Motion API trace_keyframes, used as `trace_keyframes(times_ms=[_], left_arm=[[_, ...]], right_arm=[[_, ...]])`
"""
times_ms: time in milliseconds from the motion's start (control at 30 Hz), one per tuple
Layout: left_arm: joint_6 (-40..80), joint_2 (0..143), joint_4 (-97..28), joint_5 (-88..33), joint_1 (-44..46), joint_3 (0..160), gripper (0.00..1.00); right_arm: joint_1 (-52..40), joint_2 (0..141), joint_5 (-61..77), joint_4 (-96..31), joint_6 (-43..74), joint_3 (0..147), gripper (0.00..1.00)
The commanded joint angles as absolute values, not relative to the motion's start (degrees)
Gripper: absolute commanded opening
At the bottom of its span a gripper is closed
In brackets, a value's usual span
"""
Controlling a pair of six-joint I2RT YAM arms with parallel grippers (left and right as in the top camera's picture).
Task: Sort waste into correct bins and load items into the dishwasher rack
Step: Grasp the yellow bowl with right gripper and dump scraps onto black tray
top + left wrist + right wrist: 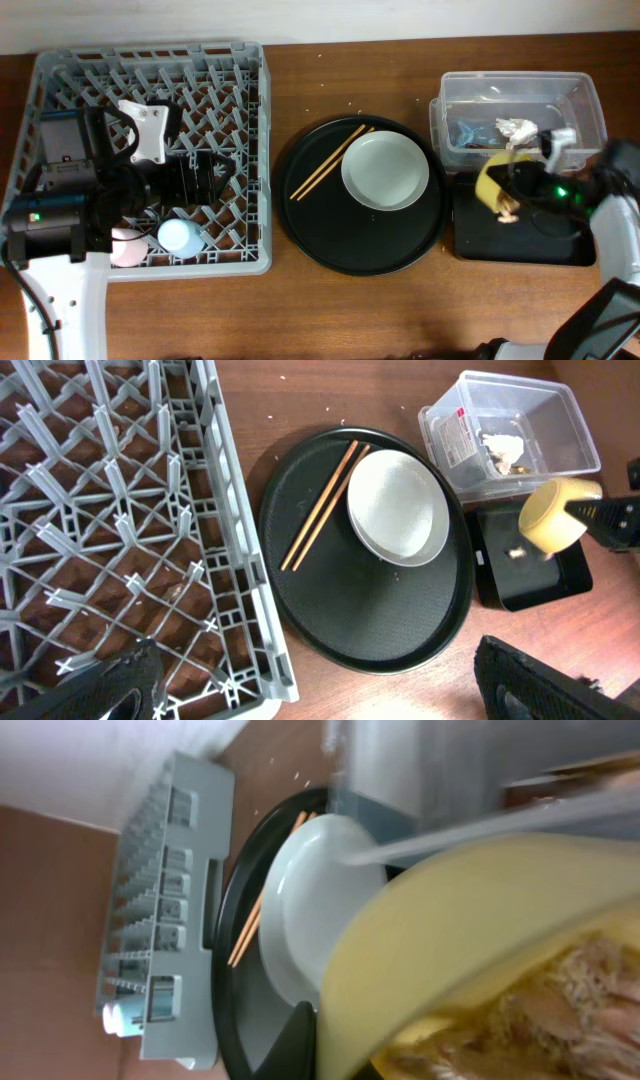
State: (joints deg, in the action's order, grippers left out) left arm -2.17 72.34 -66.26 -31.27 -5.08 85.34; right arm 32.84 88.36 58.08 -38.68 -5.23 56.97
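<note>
My right gripper [522, 176] is shut on the rim of the yellow bowl [495, 180] and holds it tipped on its side over the shallow black rectangular tray [530, 245]. Beige crumbly leftovers [545, 1010] sit in the bowl, and some [508, 214] hang below its rim. The white napkin [515, 128] lies in the clear tub [590, 105]. The grey-white plate [385, 170] and two chopsticks [328, 162] lie on the round black tray [310, 225]. The blue cup [180, 237] and pink cup [125, 247] stand in the grey rack [255, 150]. My left gripper [320, 695] is open and empty above the rack's right half. I see no brownish-gold strip.
The table is brown wood, with the rack at the left, the round tray in the middle and the two bins at the right. A few crumbs [322, 100] lie on the wood behind the round tray. A pale wall runs along the table's far edge.
</note>
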Motion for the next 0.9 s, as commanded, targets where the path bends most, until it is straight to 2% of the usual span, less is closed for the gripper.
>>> trace_keyframes(times_ms=[0, 100, 300, 333, 367, 400, 433, 467, 500, 533, 567, 600, 633, 667, 767, 800, 867], left_arm=[[-3.1, 72.4, -66.1, -32.1, -4.9, 85.3, 0.99], [-3.1, 72.4, -66.1, -32.1, -4.9, 85.3, 0.99], [-3.1, 72.4, -66.1, -32.1, -4.9, 85.3, 0.99], [-3.1, 72.4, -66.1, -32.1, -4.9, 85.3, 0.99], [-3.1, 72.4, -66.1, -32.1, -4.9, 85.3, 0.99], [-3.1, 72.4, -66.1, -32.1, -4.9, 85.3, 1.0], [-3.1, 72.4, -66.1, -32.1, -4.9, 85.3, 0.99], [-3.1, 72.4, -66.1, -32.1, -4.9, 85.3, 0.99], [-3.1, 72.4, -66.1, -32.1, -4.9, 85.3, 0.99], [-3.1, 72.4, -66.1, -32.1, -4.9, 85.3, 0.99], [-3.1, 72.4, -66.1, -32.1, -4.9, 85.3, 0.99], [-3.1, 72.4, -66.1, -32.1, -4.9, 85.3, 0.99], [-3.1, 72.4, -66.1, -32.1, -4.9, 85.3, 0.99], [-3.1, 72.4, -66.1, -32.1, -4.9, 85.3, 0.99], [-3.1, 72.4, -66.1, -32.1, -4.9, 85.3, 0.99], [-3.1, 72.4, -66.1, -32.1, -4.9, 85.3, 0.99], [-3.1, 72.4, -66.1, -32.1, -4.9, 85.3, 0.99]], right_arm=[[39.9, 88.4, 76.5, -30.3, -6.2, 49.6, 0.04], [43.8, 88.4, 88.9, -26.4, -10.3, 47.8, 0.04], [43.8, 88.4, 88.9, -27.6, -10.5, 47.8, 0.04], [43.7, 88.6, 83.0, -27.5, -10.4, 47.8, 0.04], [43.9, 88.6, 84.6, -27.9, -5.2, 47.8, 0.04], [43.0, 88.4, 86.7, -28.0, -7.6, 47.8, 0.04], [42.3, 88.5, 75.0, -26.5, -2.6, 47.8, 0.04], [41.5, 88.6, 77.3, -27.5, 0.8, 47.8, 0.04], [40.2, 88.5, 87.3, -27.2, -9.2, 47.8, 0.04], [39.7, 88.5, 77.6, -24.3, -1.6, 48.1, 0.04], [39.5, 88.2, 87.2, -23.0, 0.4, 48.1, 0.04], [38.6, 87.9, 84.4, -20.9, -0.9, 48.3, 0.04], [38.2, 88.0, 73.5, -20.3, 7.9, 48.3, 0.04], [37.2, 87.7, 82.9, -19.7, 5.6, 48.3, 0.04], [32.7, 86.0, 81.8, -19.0, 8.6, 51.1, 0.04], [29.1, 84.1, 78.7, -19.4, 11.6, 53.5, 0.04], [15.9, 79.0, 58.6, -30.3, 13.2, 57.8, 0.04]])
